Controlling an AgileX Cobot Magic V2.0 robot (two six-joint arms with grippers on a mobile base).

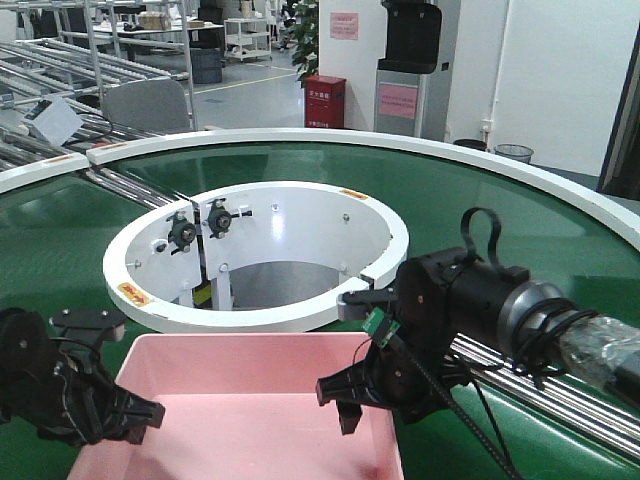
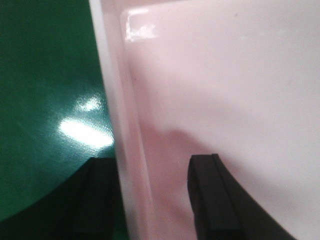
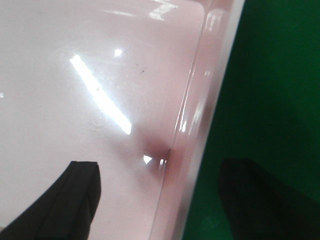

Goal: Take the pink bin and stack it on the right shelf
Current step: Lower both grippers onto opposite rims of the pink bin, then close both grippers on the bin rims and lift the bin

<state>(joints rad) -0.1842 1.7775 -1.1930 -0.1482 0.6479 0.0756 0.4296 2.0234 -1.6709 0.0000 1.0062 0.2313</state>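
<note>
The pink bin (image 1: 250,400) sits on the green conveyor belt (image 1: 480,210) at the front centre. My left gripper (image 1: 135,410) is open and straddles the bin's left wall. In the left wrist view (image 2: 150,200) one finger (image 2: 100,200) is outside over the belt and the other (image 2: 215,200) is inside the bin (image 2: 225,75). My right gripper (image 1: 350,395) is open and straddles the right wall. In the right wrist view (image 3: 160,200) one finger (image 3: 75,200) is inside the bin (image 3: 75,60) and the other (image 3: 255,200) is outside. The right shelf is out of view.
A white ring wall (image 1: 260,305) with black knobs stands just behind the bin, inside the belt's curve. Steel rails (image 1: 570,395) run under my right arm. Roller racks (image 1: 60,70) and a red box (image 1: 325,100) stand far behind.
</note>
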